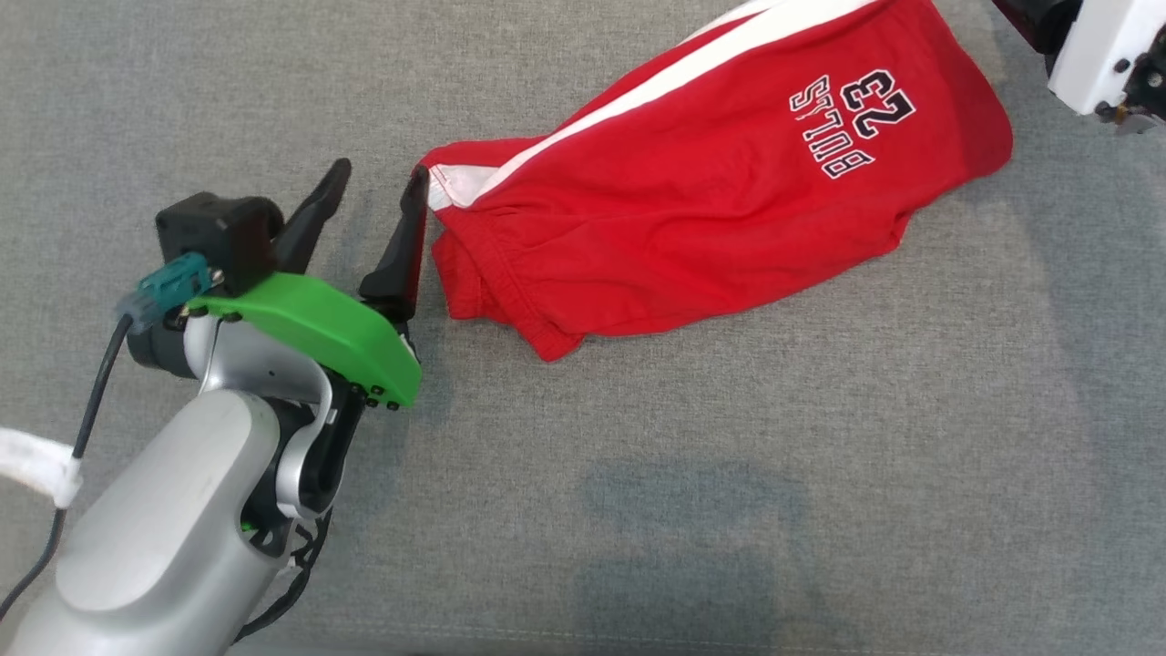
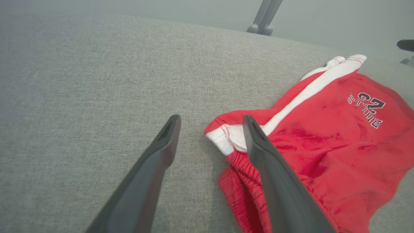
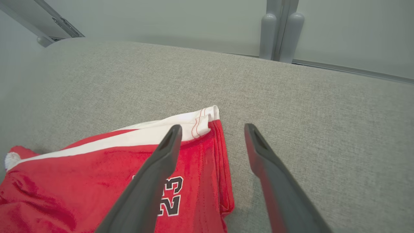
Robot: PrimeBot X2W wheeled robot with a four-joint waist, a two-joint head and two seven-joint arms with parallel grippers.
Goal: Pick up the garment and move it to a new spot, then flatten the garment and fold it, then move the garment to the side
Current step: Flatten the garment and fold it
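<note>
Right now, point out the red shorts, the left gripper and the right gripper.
red shorts (image 1: 692, 228), head view, middle of the red cloth.
left gripper (image 1: 381, 171), head view, midway between its open fingertips.
right gripper (image 3: 213, 127), right wrist view, midway between its open fingertips.

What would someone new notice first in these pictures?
The bright red shorts with a white stripe and "Bulls 23" print lie crumpled on the grey fabric surface, upper middle of the head view. Next comes the left gripper, open at their left end, with a vivid green cover on its wrist.
</note>
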